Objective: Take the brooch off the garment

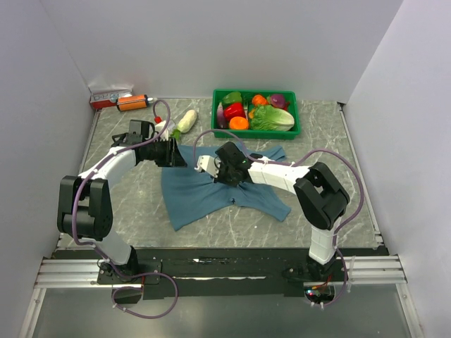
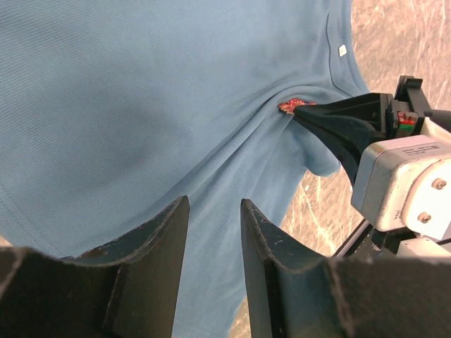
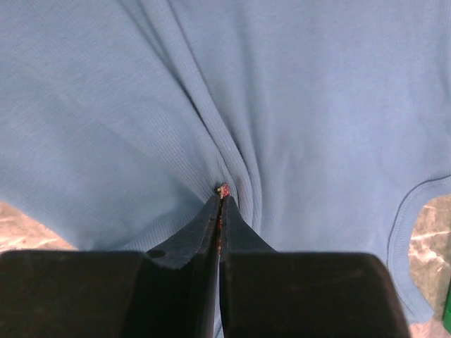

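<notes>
From above, the garment [image 1: 204,193] lies spread on the grey marbled desk [image 1: 127,204], about midway between my two arms. My right claw [image 1: 229,177] is down on its middle, where the folds run together. The brooch is too small to make out here. My left claw [image 1: 180,156] sits at the garment's upper left edge. A green crate [image 1: 254,134] of toy vegetables stands at the far side of the desk, close to the cloth. Plain white walls close in the desk on three sides.

In my left wrist view, my left claw [image 2: 213,211] is spread partway, with nothing between its fingers, and the garment [image 2: 141,105] fills the space beyond it. The reddish brooch [image 2: 290,105] sits right at the tip of my right claw [image 2: 303,111], with the fabric puckered toward it. A small white label [image 2: 342,50] shows near the neckline, and bare desk [image 2: 402,42] lies past it.

In my right wrist view, my right claw [image 3: 221,204] is pressed together, pinching the brooch [image 3: 223,190] at its very tip. Creases in the garment [image 3: 317,105] run into that point. Marbled desk [image 3: 21,225] shows at the lower left corner.
</notes>
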Controlling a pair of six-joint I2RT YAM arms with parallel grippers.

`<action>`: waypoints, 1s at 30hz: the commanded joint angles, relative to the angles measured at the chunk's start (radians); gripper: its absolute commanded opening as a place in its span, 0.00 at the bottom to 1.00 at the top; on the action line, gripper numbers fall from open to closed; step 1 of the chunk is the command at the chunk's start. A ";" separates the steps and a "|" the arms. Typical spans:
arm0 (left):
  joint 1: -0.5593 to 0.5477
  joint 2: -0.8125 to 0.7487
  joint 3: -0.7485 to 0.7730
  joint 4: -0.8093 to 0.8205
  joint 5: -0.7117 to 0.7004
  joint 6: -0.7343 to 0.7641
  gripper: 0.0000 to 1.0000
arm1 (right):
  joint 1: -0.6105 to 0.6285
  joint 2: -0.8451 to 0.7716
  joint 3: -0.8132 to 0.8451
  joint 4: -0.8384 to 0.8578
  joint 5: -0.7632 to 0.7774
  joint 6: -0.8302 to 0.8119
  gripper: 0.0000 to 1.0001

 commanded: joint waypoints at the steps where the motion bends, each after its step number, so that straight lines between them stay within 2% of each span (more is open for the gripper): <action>1: 0.002 0.003 0.033 0.022 0.041 -0.015 0.42 | -0.008 -0.033 0.020 -0.086 -0.042 0.023 0.05; 9: -0.001 0.003 0.030 0.020 0.055 -0.015 0.42 | -0.023 -0.029 0.009 -0.109 -0.037 0.026 0.08; 13: 0.000 0.003 0.029 0.019 0.056 -0.007 0.42 | -0.035 -0.035 -0.002 -0.120 -0.052 0.026 0.00; 18: -0.009 -0.002 0.019 0.022 0.087 0.005 0.42 | -0.075 -0.049 0.009 -0.134 -0.110 0.060 0.00; 25: -0.047 -0.037 -0.010 0.025 0.184 0.048 0.41 | -0.159 -0.147 0.005 -0.095 -0.383 0.268 0.00; 30: -0.115 -0.086 -0.014 0.027 0.204 0.132 0.42 | -0.164 -0.151 0.037 -0.097 -0.528 0.347 0.00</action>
